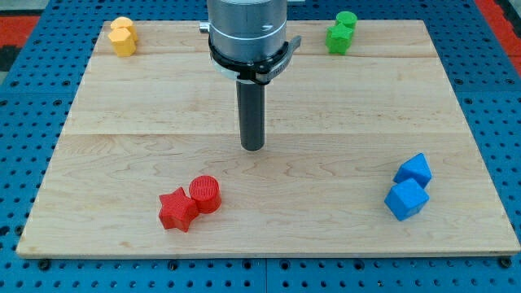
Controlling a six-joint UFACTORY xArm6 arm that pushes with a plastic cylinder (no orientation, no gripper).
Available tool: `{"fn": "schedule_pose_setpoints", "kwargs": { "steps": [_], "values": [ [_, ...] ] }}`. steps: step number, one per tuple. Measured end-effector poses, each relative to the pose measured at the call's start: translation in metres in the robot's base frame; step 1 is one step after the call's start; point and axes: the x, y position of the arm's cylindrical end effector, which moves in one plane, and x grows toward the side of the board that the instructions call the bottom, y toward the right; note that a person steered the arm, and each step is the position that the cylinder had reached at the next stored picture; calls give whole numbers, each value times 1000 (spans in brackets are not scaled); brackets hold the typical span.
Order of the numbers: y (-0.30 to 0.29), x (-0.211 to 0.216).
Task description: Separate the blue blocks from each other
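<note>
Two blue blocks touch each other at the view's lower right: an upper blue block and a lower blue cube. My tip stands near the middle of the board, well to the left of both blue blocks and touching no block.
A red star and a red cylinder touch at the lower left. Two yellow blocks sit at the top left corner. Two green blocks sit at the top right. The wooden board lies on a blue pegboard.
</note>
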Motion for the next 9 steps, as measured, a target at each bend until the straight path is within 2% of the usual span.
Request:
{"fn": "schedule_pose_setpoints", "kwargs": {
  "steps": [3, 4, 5, 6, 7, 8, 9],
  "values": [
    [2, -27],
    [86, -28],
    [200, -31],
    [259, 9],
    [277, 86],
    [242, 101],
    [200, 70]
  ]
}}
